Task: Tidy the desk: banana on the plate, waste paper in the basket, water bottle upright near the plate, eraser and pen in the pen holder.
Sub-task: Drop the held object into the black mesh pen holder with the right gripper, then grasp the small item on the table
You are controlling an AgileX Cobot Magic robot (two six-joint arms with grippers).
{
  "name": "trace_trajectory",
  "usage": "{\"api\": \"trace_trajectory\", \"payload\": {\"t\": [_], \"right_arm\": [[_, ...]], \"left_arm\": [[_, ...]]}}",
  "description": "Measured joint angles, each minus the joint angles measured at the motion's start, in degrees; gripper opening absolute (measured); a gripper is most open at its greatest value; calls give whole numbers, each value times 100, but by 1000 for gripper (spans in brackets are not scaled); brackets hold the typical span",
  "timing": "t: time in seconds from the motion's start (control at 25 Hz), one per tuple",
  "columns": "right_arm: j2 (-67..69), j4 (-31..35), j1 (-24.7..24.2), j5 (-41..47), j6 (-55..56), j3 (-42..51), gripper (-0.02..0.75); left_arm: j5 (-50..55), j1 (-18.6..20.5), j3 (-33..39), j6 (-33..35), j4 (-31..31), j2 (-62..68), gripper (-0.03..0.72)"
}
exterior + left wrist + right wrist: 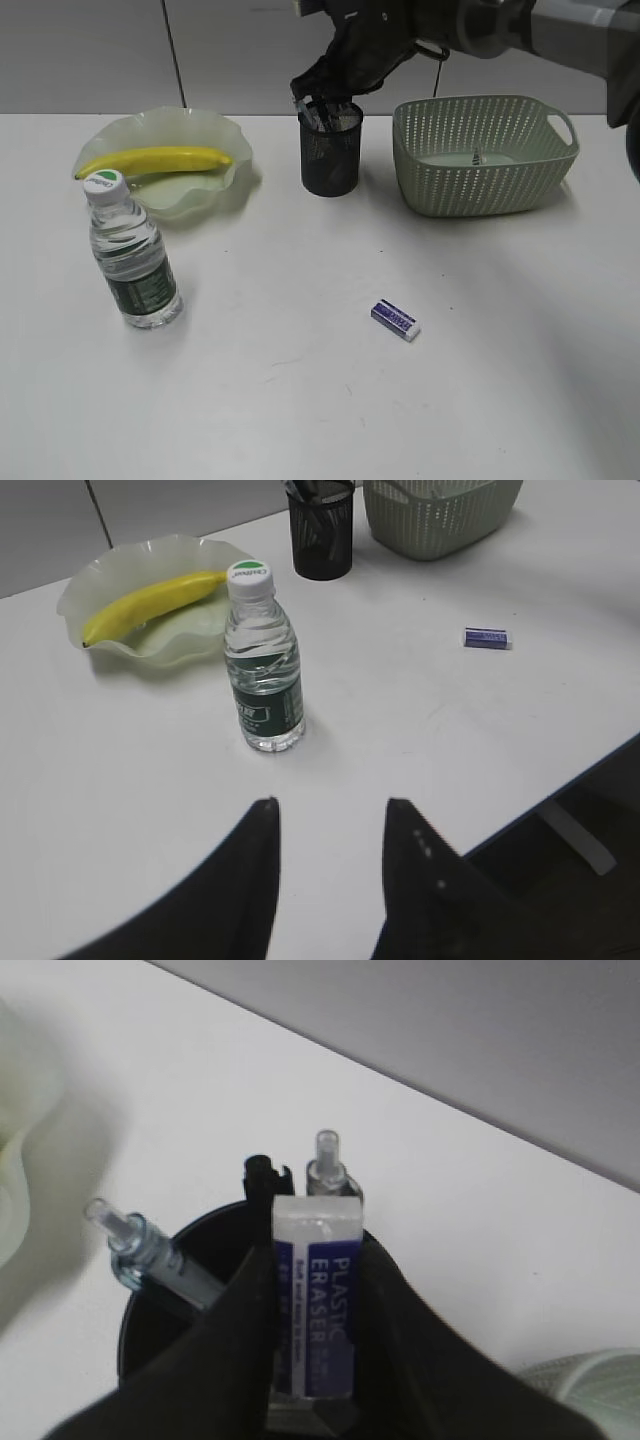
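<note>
My right gripper (322, 102) hangs just over the black mesh pen holder (331, 155) and is shut on a blue-and-white eraser (314, 1300). Pens (155, 1257) stand in the holder. A second eraser (396, 320) lies on the desk (300, 400); it also shows in the left wrist view (487, 637). The banana (155, 160) lies on the green plate (225, 125). The water bottle (132, 255) stands upright in front of the plate. My left gripper (328, 810) is open and empty, high over the desk's near edge. The waste paper is out of view.
The sage-green basket (480, 155) stands right of the pen holder, with a small object on its floor. A grey wall runs behind the desk. The desk's front edge (560, 780) shows at the right of the left wrist view.
</note>
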Motion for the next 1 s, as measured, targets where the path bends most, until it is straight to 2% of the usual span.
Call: {"api": "trace_trajectory", "payload": {"t": [0.28,0.48,0.6,0.76,1.0], "right_arm": [[189,250,0,-458,0,0,202],[189,254,0,-526,0,0,352],[189,254,0,-436,0,0,391],[100,254,0,103,0,0,398],[-445,277,5,1651,0,-23,400]], "left_arm": [[0,0,0,0,7,0,262],[0,0,0,0,7,0,262],[0,0,0,0,7,0,262],[0,0,0,0,7,0,262],[0,0,0,0,7,0,262]]}}
